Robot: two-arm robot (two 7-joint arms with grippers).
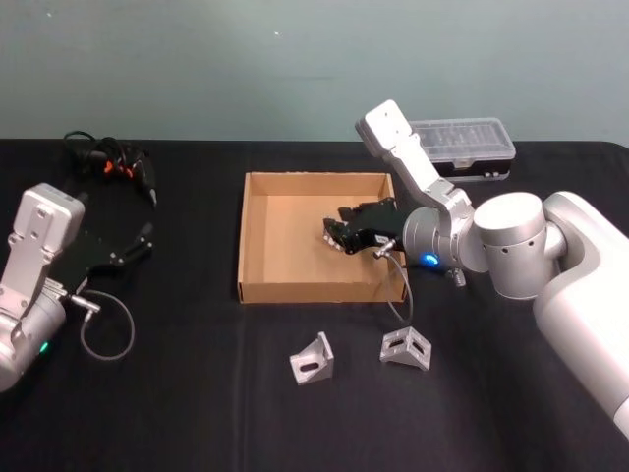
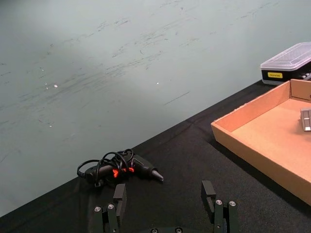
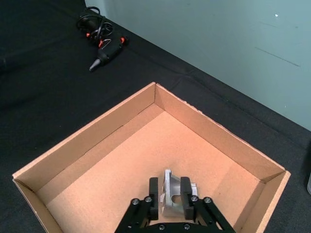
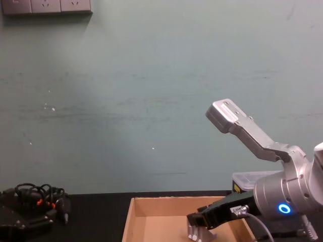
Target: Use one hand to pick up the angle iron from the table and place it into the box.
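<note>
Angle iron (image 3: 170, 193) is in carry; this is the placement step.

Table (image 1: 197, 413): black and wide, carries everything.

Box (image 1: 314, 291): tan cardboard tray at mid-table, open top, low walls.

The right arm reaches in across the box's right wall. Right gripper (image 1: 339, 234) sits over the right half of the box floor, with its fingers (image 3: 153, 190) clenched on the bracket, one to each side. In the chest view the held piece hangs low, inside the walls. Cannot tell whether it touches the floor.

Left gripper (image 2: 164, 190) is parked at the table's left side, well apart from the box. Its fingers are spread with nothing between them.

Second angle iron (image 1: 313, 359) and third angle iron (image 1: 406, 347) sit on the table just in front of the box's near wall. They are near each other and clear of both arms.

Judgement: the pick-up and the carry look done, and the release is not yet made. The next move calls for a short descent if any gap remains under the bracket. After that the fingers should open and the gripper should lift straight up, so the piece stays put and the wrist clears the right wall. The risk is the bracket tipping or clinging to one finger on release.
</note>
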